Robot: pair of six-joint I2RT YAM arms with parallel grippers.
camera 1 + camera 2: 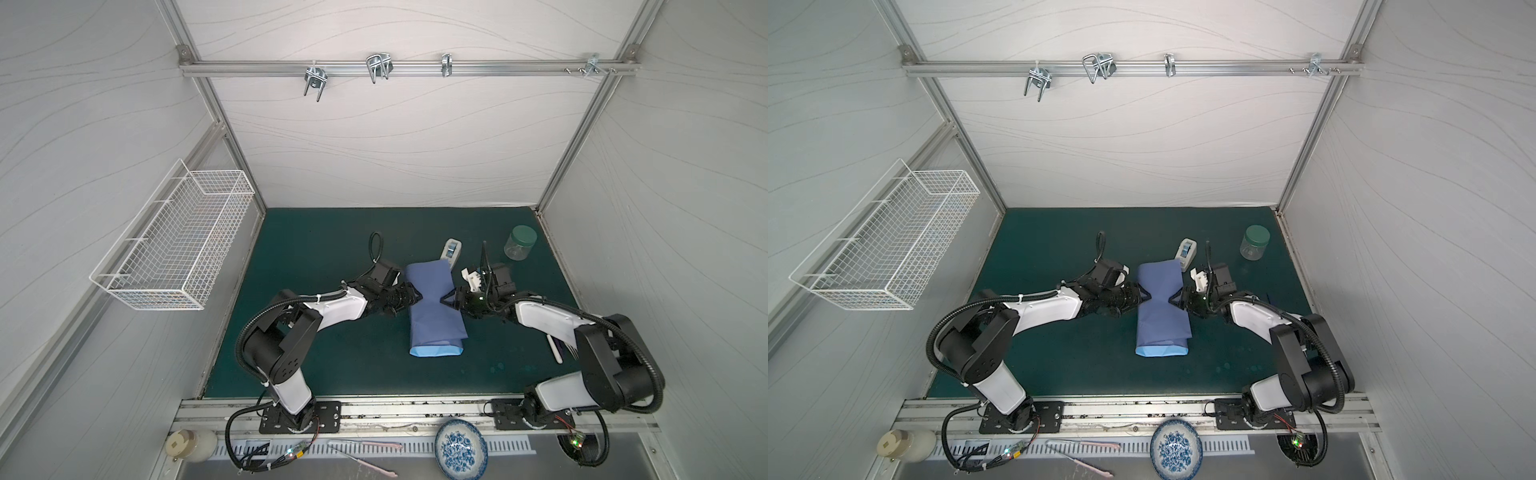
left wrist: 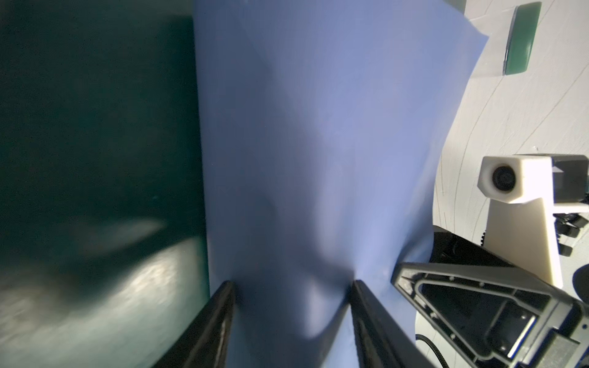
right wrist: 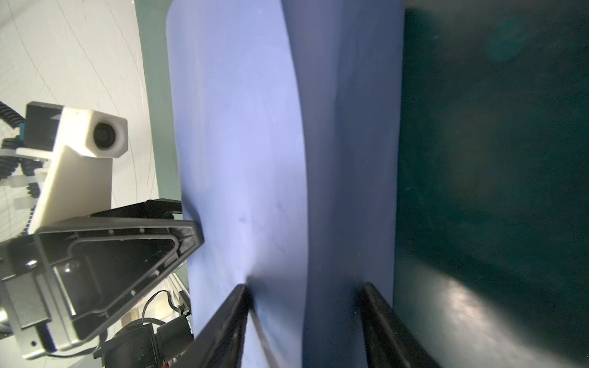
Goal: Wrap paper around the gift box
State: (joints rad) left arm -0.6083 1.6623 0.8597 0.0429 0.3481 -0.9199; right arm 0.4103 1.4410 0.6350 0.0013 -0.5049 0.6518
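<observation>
Paper (image 1: 432, 328) lay rolled round the gift box, itself hidden, mid worktop (image 1: 332, 249). Left end effector (image 1: 419, 297) and right end effector (image 1: 444, 300) each clamped the paper from opposite flanks, pinching in a waist. Likely purpose: holding the overlap snug before sealing.

Tape dispenser (image 1: 451, 252) lay on table (image 1: 316, 249); green-lidded jar (image 1: 519, 243) stood far right. Wire basket (image 1: 174, 237) hung on left wall. Blue patterned bowl (image 1: 460, 449) sat on front ledge.
</observation>
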